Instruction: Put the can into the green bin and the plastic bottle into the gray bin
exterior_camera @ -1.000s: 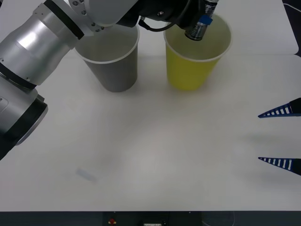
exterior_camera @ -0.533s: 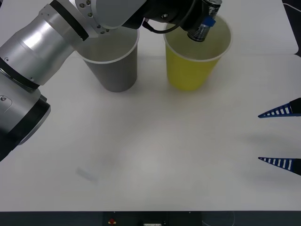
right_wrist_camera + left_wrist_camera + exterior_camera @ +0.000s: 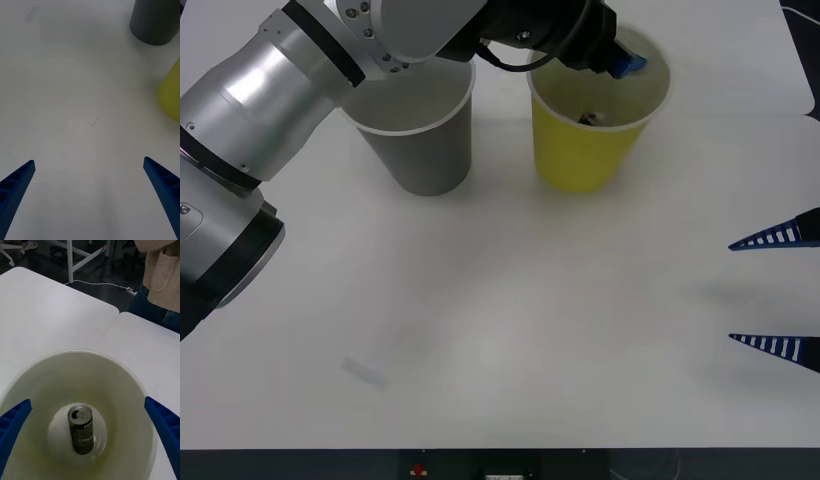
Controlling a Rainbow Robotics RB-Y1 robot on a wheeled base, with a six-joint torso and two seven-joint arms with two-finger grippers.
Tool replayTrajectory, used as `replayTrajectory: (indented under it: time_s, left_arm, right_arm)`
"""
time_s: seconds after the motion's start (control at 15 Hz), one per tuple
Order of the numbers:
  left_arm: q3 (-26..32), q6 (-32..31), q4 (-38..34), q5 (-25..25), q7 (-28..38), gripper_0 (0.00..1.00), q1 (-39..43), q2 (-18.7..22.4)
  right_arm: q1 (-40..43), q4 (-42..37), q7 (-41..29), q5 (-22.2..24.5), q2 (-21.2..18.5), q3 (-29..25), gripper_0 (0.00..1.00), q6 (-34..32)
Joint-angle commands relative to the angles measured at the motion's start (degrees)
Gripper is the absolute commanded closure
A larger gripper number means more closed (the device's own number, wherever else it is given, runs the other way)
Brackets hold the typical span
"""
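Left gripper: I have it over the mouth of the green bin, fingers spread wide, holding nothing.
Can: I see it on the floor of the green bin, pull-tab top towards my left wrist camera; whether it stands or leans I cannot tell. From the front, a dark bit shows inside the bin.
Gray bin: upright on the table, just beside the green bin on its left, not touching; my left arm crosses above it.
Right gripper: parked at the table's right edge, well apart from both bins, fingers wide and empty.
Right wrist view: gray bin and green bin both ahead of the gripper.
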Motion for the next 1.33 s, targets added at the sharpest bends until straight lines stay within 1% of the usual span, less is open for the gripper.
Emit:
replayTrajectory:
  time_s: [0.07, 0.13, 0.27, 0.47, 0.53, 0.67, 0.8, 0.93, 1.0, 1.13, 1.2, 1.33]
  left_arm:
    - [0.01, -3.39, -2.77, 0.30, -0.50, 0.00, 0.10, 1.78]
    - [0.71, -4.45, -4.70, 0.56, -0.59, 0.00, 0.89, 2.57]
    - [3.44, -4.71, -11.03, 0.82, -1.64, 0.00, 5.46, 4.50]
    - [6.34, -5.68, -24.65, 1.70, -1.73, 0.00, 13.72, 9.69]
    - [8.36, -7.87, -28.17, 1.97, -2.17, 0.00, 15.66, 10.83]
    - [14.42, -15.43, -36.52, 2.32, -2.44, 0.00, 20.40, 12.59]
    - [18.03, -19.12, -43.64, 3.11, -2.44, 0.00, 25.32, 14.87]
    - [19.52, -19.92, -49.00, 3.99, -2.52, 0.00, 29.98, 18.04]
    - [20.31, -19.83, -52.43, 4.52, -2.52, 0.00, 33.41, 20.41]
    - [21.80, -19.83, -57.09, 5.31, -2.96, 0.00, 38.68, 24.19]
    - [22.86, -19.83, -59.72, 6.01, -3.93, 0.00, 42.20, 26.83]
    - [24.88, -19.48, -62.71, 7.06, -6.57, 0.00, 47.56, 30.08]
  right_arm:
    - [0.00, 0.00, 0.00, 0.00, 0.00, 0.00, 0.00, 0.00]
    - [0.00, 0.00, 0.00, 0.00, 0.00, 0.00, 0.00, 0.00]
    - [0.00, 0.00, 0.00, 0.00, 0.00, 0.00, 0.00, 0.00]
    - [0.00, 0.00, 0.00, 0.00, 0.00, 0.00, 0.00, 0.00]
    - [0.00, 0.00, 0.00, 0.00, 0.00, 0.00, 0.00, 0.00]
    - [0.00, 0.00, 0.00, 0.00, 0.00, 0.00, 0.00, 0.00]
    - [0.00, 0.00, 0.00, 0.00, 0.00, 0.00, 0.00, 0.00]
    - [0.00, 0.00, 0.00, 0.00, 0.00, 0.00, 0.00, 0.00]
    - [0.00, 0.00, 0.00, 0.00, 0.00, 0.00, 0.00, 0.00]
    - [0.00, 0.00, 0.00, 0.00, 0.00, 0.00, 0.00, 0.00]
    - [0.00, 0.00, 0.00, 0.00, 0.00, 0.00, 0.00, 0.00]
    - [0.00, 0.00, 0.00, 0.00, 0.00, 0.00, 0.00, 0.00]
